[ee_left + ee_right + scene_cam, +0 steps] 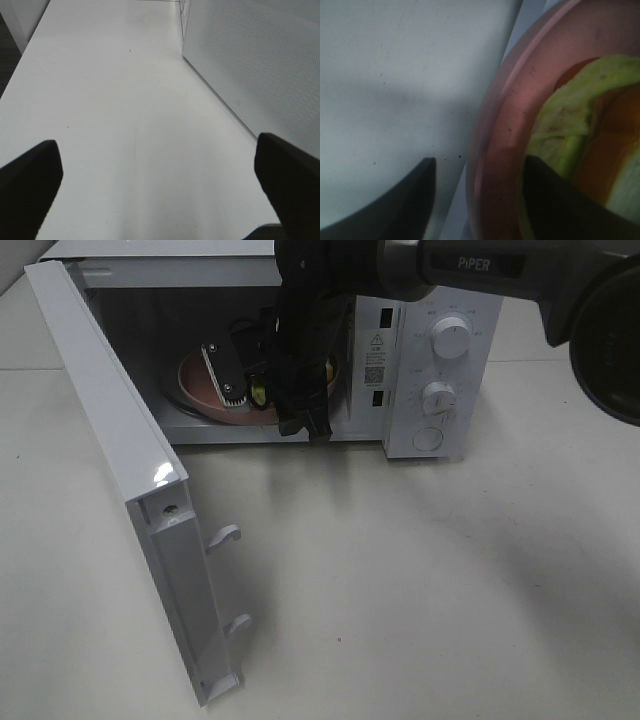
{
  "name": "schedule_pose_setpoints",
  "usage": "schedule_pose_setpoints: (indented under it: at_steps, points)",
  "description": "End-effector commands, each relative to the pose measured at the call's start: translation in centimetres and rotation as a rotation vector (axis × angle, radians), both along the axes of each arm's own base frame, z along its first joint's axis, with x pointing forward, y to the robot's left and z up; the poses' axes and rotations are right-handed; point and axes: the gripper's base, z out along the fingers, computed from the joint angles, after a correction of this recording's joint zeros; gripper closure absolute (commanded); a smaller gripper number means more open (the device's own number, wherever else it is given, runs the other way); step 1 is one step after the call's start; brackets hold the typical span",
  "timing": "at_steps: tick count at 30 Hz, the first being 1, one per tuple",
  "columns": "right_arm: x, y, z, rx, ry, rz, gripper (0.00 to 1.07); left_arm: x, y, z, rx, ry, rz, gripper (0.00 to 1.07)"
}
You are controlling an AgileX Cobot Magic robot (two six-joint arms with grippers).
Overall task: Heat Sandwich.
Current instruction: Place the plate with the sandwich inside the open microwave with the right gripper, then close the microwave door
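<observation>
The sandwich (580,125), pale bread with a green layer and orange crust, lies on the round pink plate (495,125) inside the open microwave (400,360). My right gripper (480,165) reaches into the oven cavity, and its fingers stand apart on either side of the plate's rim. The outer finger (395,200) is clear of the rim. The inner finger (560,200) hangs over the sandwich's edge. From above, the right arm (300,340) hides most of the plate (195,385). My left gripper (160,190) is wide open and holds nothing, low over the white table beside the microwave's side wall (260,65).
The microwave door (120,470) swings out to the left, with its latch hooks (225,536) pointing to the right. Two dials (452,338) and a round button (428,438) are on the right panel. White tabletop (420,580) spreads in front.
</observation>
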Motion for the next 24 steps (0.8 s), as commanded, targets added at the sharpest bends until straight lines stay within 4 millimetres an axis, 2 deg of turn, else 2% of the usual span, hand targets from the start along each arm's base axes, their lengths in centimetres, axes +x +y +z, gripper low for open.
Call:
schedule_pose_setpoints:
  at_steps: [1,12,24]
  points:
    - [0.2,-0.1,0.8,0.028,-0.010,-0.054,0.30,-0.2,0.0,0.0,-0.001,-0.024,0.004,0.07]
    - [-0.5,-0.5,1.3,0.042,-0.023,-0.054,0.31,-0.2,0.0,0.0,-0.001,-0.024,0.004,0.07]
    - [-2.4,-1.9,2.0,0.063,-0.049,-0.043,0.31,-0.2,0.0,0.0,-0.001,-0.024,0.004,0.07]
